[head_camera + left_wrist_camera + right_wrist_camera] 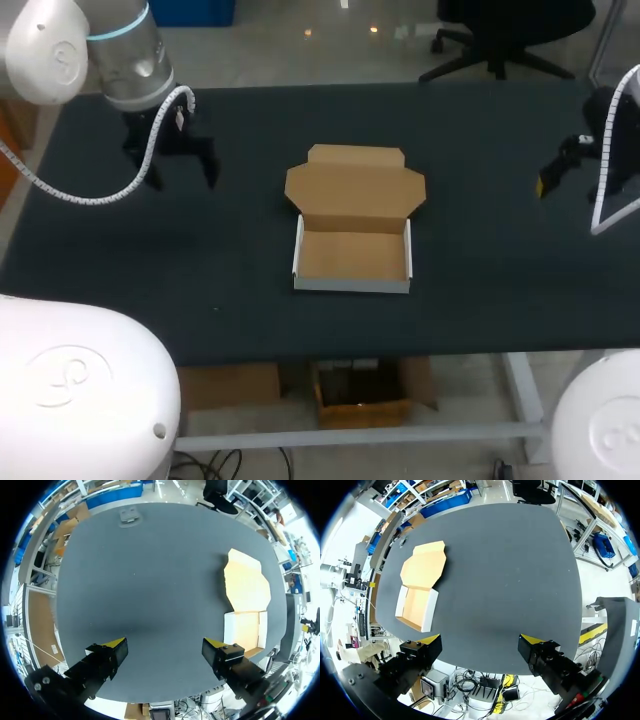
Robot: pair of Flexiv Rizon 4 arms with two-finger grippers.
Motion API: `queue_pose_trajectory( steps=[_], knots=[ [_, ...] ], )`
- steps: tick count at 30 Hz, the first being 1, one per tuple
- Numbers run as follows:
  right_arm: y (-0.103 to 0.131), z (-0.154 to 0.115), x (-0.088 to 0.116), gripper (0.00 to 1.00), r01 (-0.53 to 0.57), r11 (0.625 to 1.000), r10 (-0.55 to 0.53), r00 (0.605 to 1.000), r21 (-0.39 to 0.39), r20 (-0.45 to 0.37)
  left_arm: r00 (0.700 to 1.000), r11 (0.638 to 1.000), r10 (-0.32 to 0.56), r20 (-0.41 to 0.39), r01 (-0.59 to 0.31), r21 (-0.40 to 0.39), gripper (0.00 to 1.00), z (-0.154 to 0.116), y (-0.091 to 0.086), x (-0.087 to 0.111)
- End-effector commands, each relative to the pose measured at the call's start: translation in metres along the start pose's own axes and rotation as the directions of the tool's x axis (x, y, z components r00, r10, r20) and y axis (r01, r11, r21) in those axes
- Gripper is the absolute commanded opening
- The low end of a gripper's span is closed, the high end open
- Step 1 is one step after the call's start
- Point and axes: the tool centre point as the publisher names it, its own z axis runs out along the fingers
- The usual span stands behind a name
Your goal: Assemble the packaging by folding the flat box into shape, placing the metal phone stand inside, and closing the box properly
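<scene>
- The box [352,250] sat near the middle of the table [500,290], already folded into a tray. Its lid [355,185] lay open and flat toward the far edge.
- The tray looked empty, so the step in hand was judged to be fetching the stand and setting it inside.
- A small grey metal piece [129,516], probably the stand, lay at the far edge near the far left corner, well apart from the box. It showed plainly only in the left wrist view.
- The left gripper [165,643] hung above the table's left side, spread wide and holding nothing. It was the nearer of the two to that piece and the better choice for the pick.
- The right gripper [481,640] hung over the right side, also spread wide and empty.
- To do it well, the left arm would need to close on the stand's edges squarely, since thin metal may slip or tip.
- The stand should go down flat inside the tray walls, clear of the lid's hinge line.
- The light box could slide when nudged, so the right gripper might steady a wall.
</scene>
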Motion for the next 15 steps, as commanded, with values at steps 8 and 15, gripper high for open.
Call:
queue_pose_trajectory(
  steps=[8, 15],
  knots=[
    [0.000, -0.002, 0.000, 1.00, 0.000, 1.000, 0.000, 1.000, 0.004, 0.001, 1.000, 0.999, -0.009, -0.008, 0.009, -0.050, 1.00, 0.025, -0.037, -0.012],
    [0.000, -0.002, 0.000, 1.00, 0.000, 1.000, 0.000, 1.000, 0.004, 0.001, 1.000, 0.996, -0.016, -0.017, 0.015, -0.087, 1.00, 0.039, -0.059, -0.020]
  ],
)
